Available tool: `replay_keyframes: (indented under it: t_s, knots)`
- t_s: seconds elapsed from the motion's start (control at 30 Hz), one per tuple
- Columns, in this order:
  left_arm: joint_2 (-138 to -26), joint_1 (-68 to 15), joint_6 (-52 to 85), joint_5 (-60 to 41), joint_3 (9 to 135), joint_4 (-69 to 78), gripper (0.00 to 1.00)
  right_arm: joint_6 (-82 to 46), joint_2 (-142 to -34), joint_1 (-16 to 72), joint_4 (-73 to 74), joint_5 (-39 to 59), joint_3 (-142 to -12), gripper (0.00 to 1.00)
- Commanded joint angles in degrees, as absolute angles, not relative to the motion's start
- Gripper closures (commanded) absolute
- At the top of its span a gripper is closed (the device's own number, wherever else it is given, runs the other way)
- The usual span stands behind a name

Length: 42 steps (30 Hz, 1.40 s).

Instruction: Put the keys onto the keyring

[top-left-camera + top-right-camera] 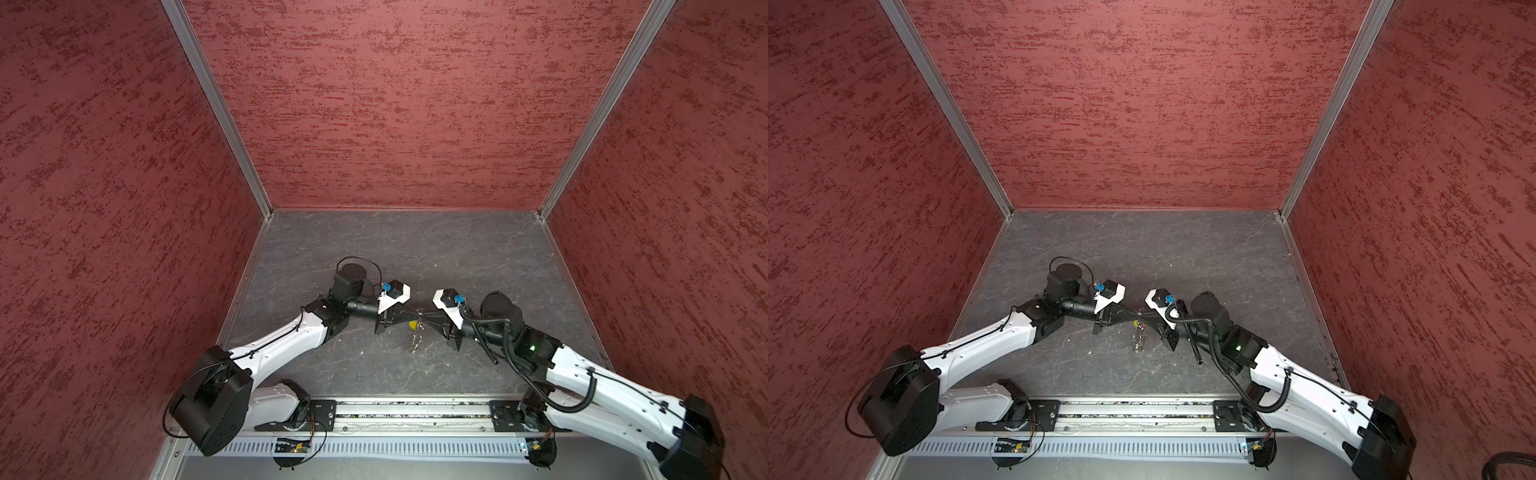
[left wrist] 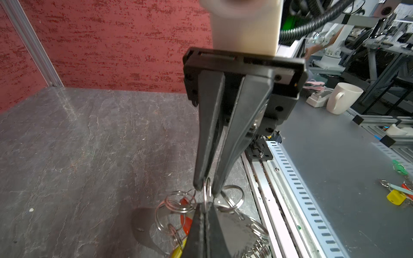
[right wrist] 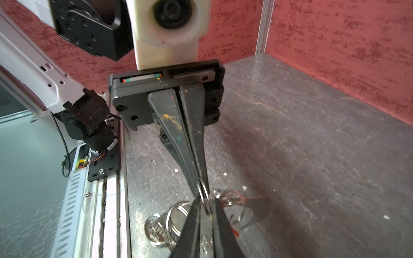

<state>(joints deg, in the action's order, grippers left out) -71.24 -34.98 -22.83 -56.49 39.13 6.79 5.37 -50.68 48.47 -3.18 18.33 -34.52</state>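
Tip-to-tip on the keyring (image 1: pixel 413 341): left gripper (image 2: pixel 205 206) and right gripper (image 2: pixel 206 189) meet above the front middle of the table (image 1: pixel 415 249).
Left jaws fully closed, pinching one silver ring edge-on. Right jaws a slit apart with that same ring between the tips; can't tell if they grip it. Rest of the chain dangles below the tips in both top views. The yellow key (image 1: pixel 412 323) sits just under the tips, the red key (image 2: pixel 187 223) among the dangling rings; can't tell how either is attached.
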Motion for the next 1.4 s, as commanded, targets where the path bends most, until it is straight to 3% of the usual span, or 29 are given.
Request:
replay_keyframes:
  t_s: [0.0, 0.2, 1.0, 1.37]
  knots:
    - [-70.48, -35.17, -28.13, -53.8, 41.52, 0.04, 1.0, 9.77, -51.51, 48.25, -15.35, 16.39, -39.96, 0.81]
    - [-71.28, -35.51, -30.06, -54.9, 43.16, -3.79, 1.0, 13.57, -53.54, 48.3, -22.41, 18.44, -43.94, 0.8]
    - [-74.27, -36.54, -31.86, -59.77, 45.97, -8.98, 1.0, 14.43, -56.33, 48.34, -17.34, 22.24, -43.13, 0.84]
    - [-73.25, -36.61, -29.99, -57.45, 44.55, -5.61, 1.0, 12.1, -56.22, 48.34, -16.42, 20.92, -42.85, 1.0]
